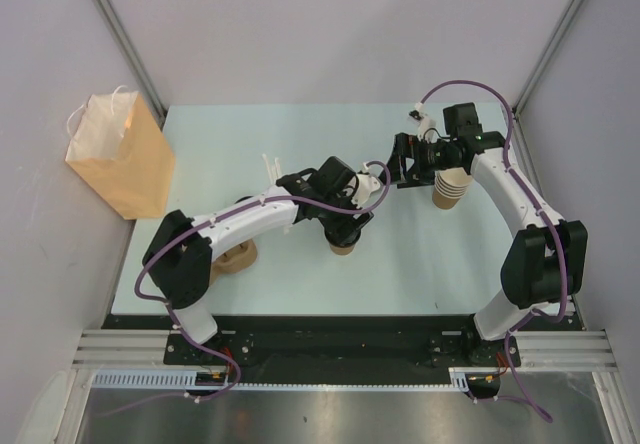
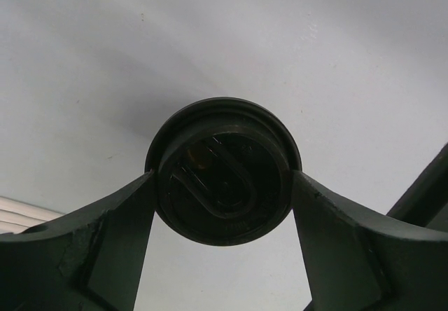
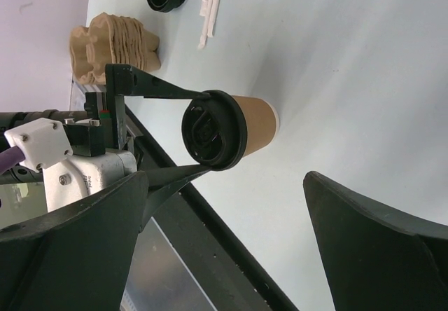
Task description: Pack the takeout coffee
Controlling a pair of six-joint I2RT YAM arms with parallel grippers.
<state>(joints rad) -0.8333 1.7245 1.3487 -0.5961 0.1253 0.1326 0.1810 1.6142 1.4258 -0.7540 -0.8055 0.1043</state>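
Far left, a brown paper bag [image 1: 118, 154] stands at the edge of the surface [image 1: 250, 129], well apart from the action. Moving in, the pulp carrier tray [image 1: 238, 259] peeks out from under the left arm [image 1: 250, 214], and white straws [image 1: 270, 169] lie on the far side of that arm. Centre now — the left gripper [image 1: 345, 229] is down over the takeout coffee [image 3: 241, 123], jaws clamped on the rim of its black lid [image 2: 224, 171], one finger on each side. The cup stands upright on the surface, near the middle. Over to the right, the right gripper [image 1: 402, 172] hangs with its jaws wide apart, holding nothing — just beside a stack of lidless paper cups [image 1: 452, 192].
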